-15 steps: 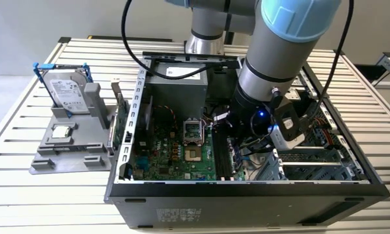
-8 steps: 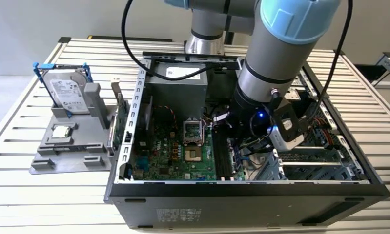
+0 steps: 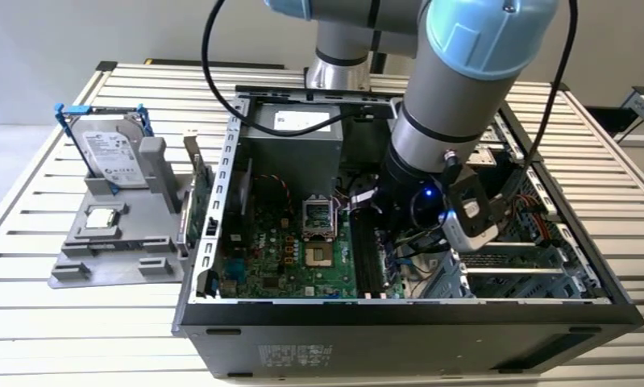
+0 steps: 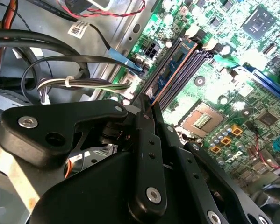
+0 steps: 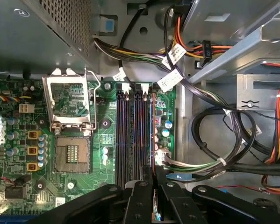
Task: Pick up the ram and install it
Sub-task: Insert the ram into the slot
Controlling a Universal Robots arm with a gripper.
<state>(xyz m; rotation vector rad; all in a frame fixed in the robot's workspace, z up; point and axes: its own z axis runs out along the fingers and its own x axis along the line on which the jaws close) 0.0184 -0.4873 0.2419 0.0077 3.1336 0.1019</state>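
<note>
**Site.** An open computer case point(image 3: 408, 310) lies on its side on the slatted tabletop point(image 3: 85, 339), with the motherboard point(image 5: 102, 140) facing up. The arm point(image 3: 450, 105) reaches down into the case, on the exterior view's right of the processor socket point(image 3: 322, 256).

**Gripper.** In both wrist views the black fingers point(image 5: 140, 200) of the gripper point(image 5: 154, 179) are drawn together on a thin board standing on edge between them. Finding: the gripper is pinching the ram point(image 4: 170, 70) by its flat faces at the near end.

**Location of the ram.** It is inside the case, at the bank of memory slots point(image 5: 130, 135).
- From the fingertips it runs straight ahead, away from the gripper, with its long axis parallel to the slots.
- In the first wrist view its upper edge shows as a thin line over the slot nearest the board's edge.
- That slot is on the side of the cable bundle point(image 5: 224, 144). The other slots lie between it and the processor socket.

**Judgement.**
- Alignment along the slot looks true, with no visible skew.
- It cannot be told whether the lower edge is just above the slot, touching it, partly entered or fully seated.
- The white latches point(image 5: 125, 93) at the far end give no clear indication either way.
- The ram is picked up and the installing step is in hand. Its completion is not confirmed.
</note>
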